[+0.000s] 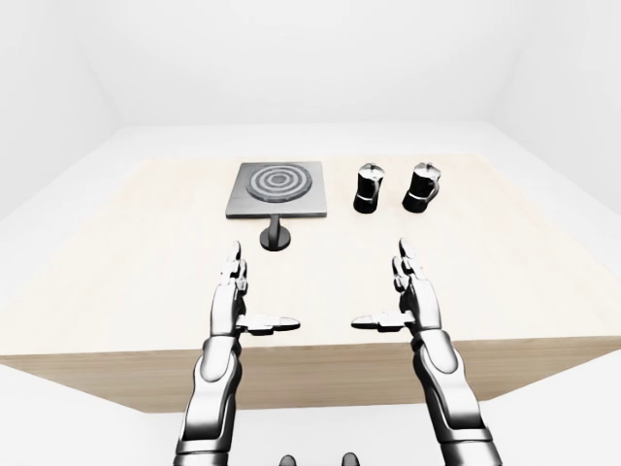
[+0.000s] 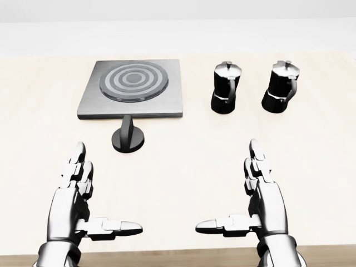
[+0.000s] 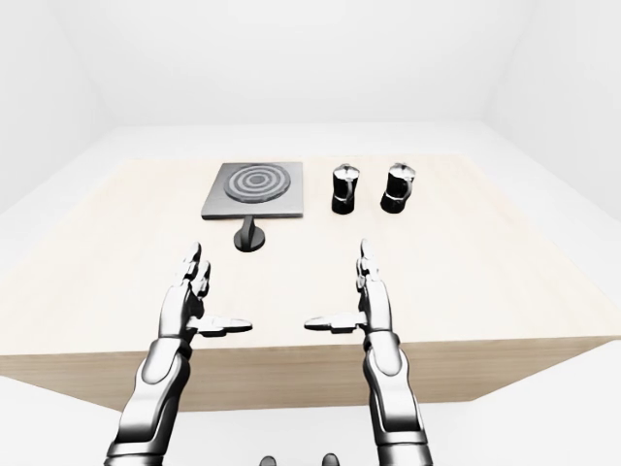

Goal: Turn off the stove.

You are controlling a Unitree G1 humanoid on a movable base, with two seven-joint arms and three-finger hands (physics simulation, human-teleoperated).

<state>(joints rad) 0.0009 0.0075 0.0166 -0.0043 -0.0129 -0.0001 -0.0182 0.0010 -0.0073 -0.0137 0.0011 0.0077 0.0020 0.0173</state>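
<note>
The left robot hand [image 2: 78,194] hovers spread wide over the worktop [image 2: 189,167]. The stove [image 2: 133,89] lies above it in the head view, its knob [image 2: 128,137] nearest this hand. The right robot hand [image 2: 261,194], equally spread, sits farther away.

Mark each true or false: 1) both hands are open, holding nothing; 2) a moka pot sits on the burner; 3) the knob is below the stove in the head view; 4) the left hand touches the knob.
1) True: left hand and right hand are open and empty.
2) False: both moka pots stand on the table, right of the stove.
3) True: the knob is just below it.
4) False: it is apart from it.
</note>
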